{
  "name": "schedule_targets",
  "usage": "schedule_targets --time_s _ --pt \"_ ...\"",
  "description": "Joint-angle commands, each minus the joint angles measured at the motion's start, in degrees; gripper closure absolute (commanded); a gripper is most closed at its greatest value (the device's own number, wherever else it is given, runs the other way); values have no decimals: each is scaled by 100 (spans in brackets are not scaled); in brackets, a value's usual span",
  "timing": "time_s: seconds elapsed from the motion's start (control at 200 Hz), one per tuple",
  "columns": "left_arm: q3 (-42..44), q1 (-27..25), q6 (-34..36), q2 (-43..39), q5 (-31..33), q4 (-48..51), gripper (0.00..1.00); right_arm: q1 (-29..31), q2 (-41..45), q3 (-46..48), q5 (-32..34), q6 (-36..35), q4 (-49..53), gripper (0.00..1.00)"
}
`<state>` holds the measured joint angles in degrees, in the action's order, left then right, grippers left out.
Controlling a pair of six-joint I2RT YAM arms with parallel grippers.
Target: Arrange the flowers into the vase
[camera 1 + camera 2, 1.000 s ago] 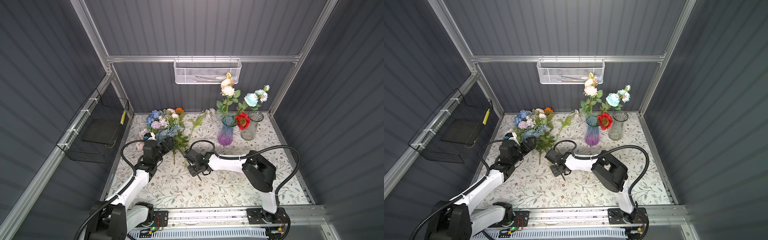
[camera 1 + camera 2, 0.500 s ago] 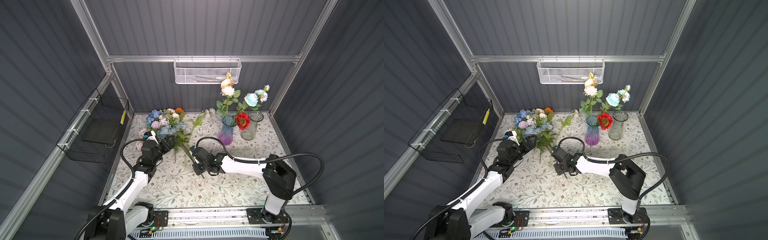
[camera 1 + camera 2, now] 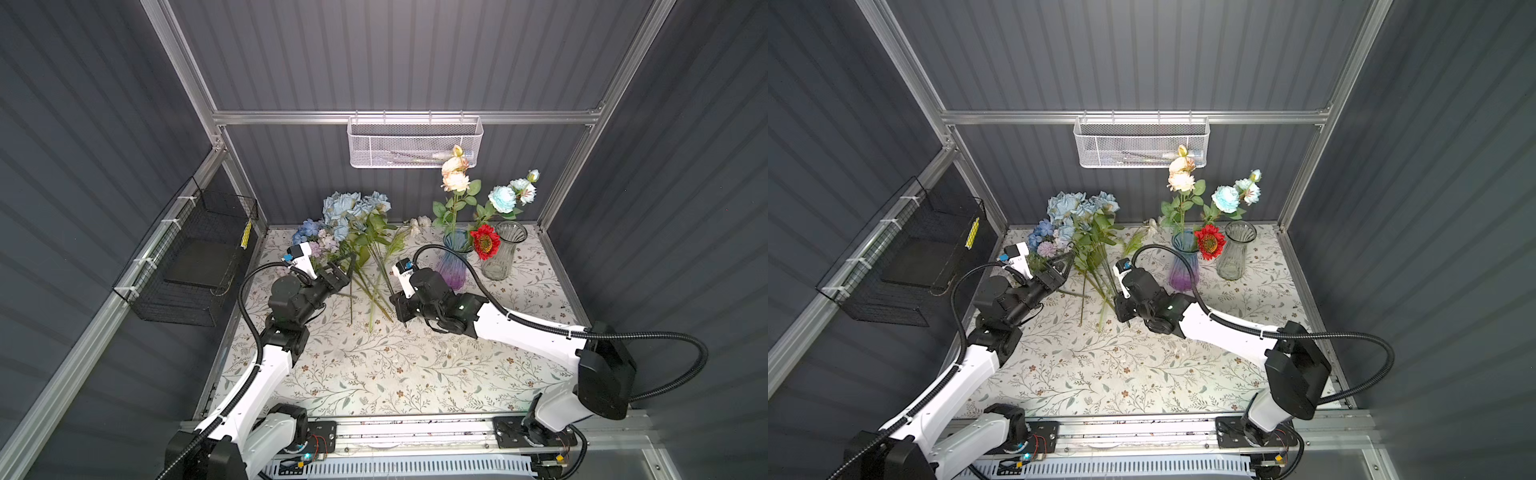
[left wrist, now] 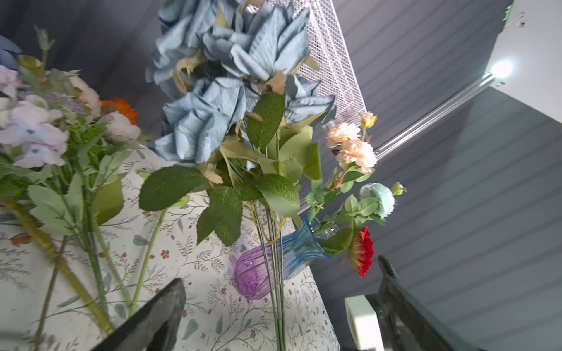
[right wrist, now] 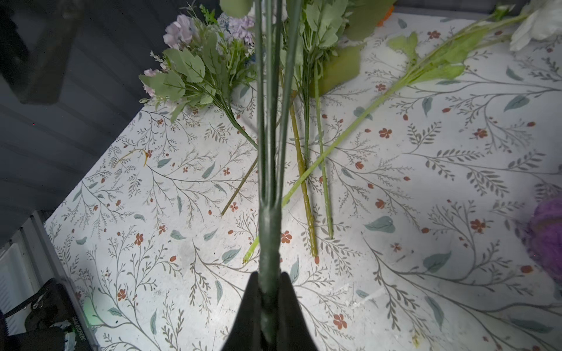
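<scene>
right gripper [image 5: 269, 284]: I see it clamped on blue bunch [image 3: 353, 208] stem, centre frame
left gripper [image 3: 344, 266]: jaws wide, left of centre
blue-purple vase [image 3: 455, 268]: upper right, blooms in

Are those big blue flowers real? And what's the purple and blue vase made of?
The blue flowers look like fabric: matte, stiffly creased petals with ragged edges, so probably fake. The vase looks like glass: glossy, ribbed, see-through, tinted blue to purple.

Your worktop [image 3: 415, 365] wears a leafy floral print. At eleven o'clock, loose flowers [image 3: 308, 229] lie flat, stems pointing toward the middle. At one o'clock stands a blue-purple vase [image 3: 451, 270], with a clear glass vase [image 3: 500, 259] just beside it.
</scene>
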<state>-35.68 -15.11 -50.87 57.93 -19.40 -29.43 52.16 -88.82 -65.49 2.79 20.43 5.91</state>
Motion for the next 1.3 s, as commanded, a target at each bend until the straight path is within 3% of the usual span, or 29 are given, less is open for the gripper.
schedule_targets --time_s 0.0,0.145,0.435,0.66,0.89,1.111,1.226,1.291 --pt "-216 -338 -71 214 -367 -527 3 4 136 -242 72 -286 -301 100" --pt "-405 -787 135 626 -374 -485 10 26 264 -154 -116 -543 -511 100" --pt "-449 -826 16 1017 -366 -851 34 169 598 401 -511 -879 -1026 100" --pt "-450 -835 -61 1123 -400 -1046 61 208 568 538 -376 -971 -958 100" --pt "-444 -844 -63 1146 -370 -1043 97 259 489 589 -279 -1072 -942 100" --pt "-414 -861 7 1110 -265 -986 100 259 542 729 -182 -1043 -1069 100" --pt "-328 -909 103 1103 -51 -1003 100 212 733 919 -185 -933 -1231 54" --pt "-270 -935 185 1089 155 -995 100 144 887 1054 -174 -855 -1240 37"
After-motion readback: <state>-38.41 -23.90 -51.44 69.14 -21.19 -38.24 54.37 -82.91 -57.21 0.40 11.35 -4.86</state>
